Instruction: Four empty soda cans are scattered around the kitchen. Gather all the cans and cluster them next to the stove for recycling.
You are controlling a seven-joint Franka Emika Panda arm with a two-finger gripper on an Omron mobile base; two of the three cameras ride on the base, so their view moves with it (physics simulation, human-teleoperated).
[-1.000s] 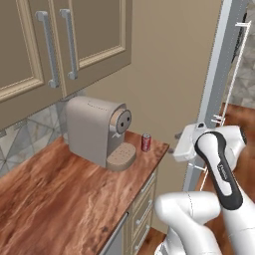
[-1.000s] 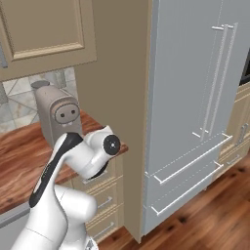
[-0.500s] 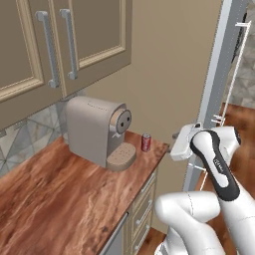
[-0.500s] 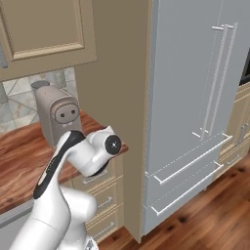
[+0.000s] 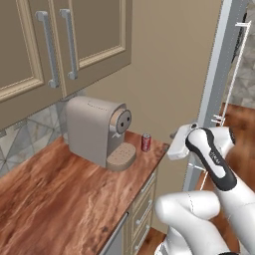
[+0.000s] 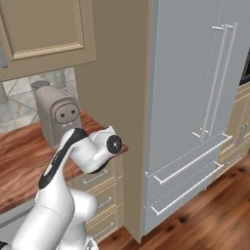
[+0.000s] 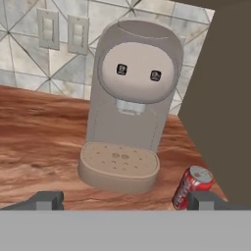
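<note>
Where woodgrain counter (image 5: 60, 199) ends, red soda can (image 7: 192, 187) (silver top), rounded beige coffee machine (image 7: 130, 103), fingers (image 7: 46, 200) spread wide.

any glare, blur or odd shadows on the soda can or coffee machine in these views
Left base view: flat, even lighting, soda can small but crisp, no glare. Hand view: coffee machine sharp, softly shaded, the can leans from lens distortion. Right base view: the machine sits in dim cabinet shade.

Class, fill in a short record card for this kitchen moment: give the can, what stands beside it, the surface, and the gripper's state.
can: one red soda can, upright, near the counter's end by the wall
neighbour: beige coffee machine, close beside the can, apart from it
surface: wooden counter
gripper: open, holding nothing, short of the can
</note>
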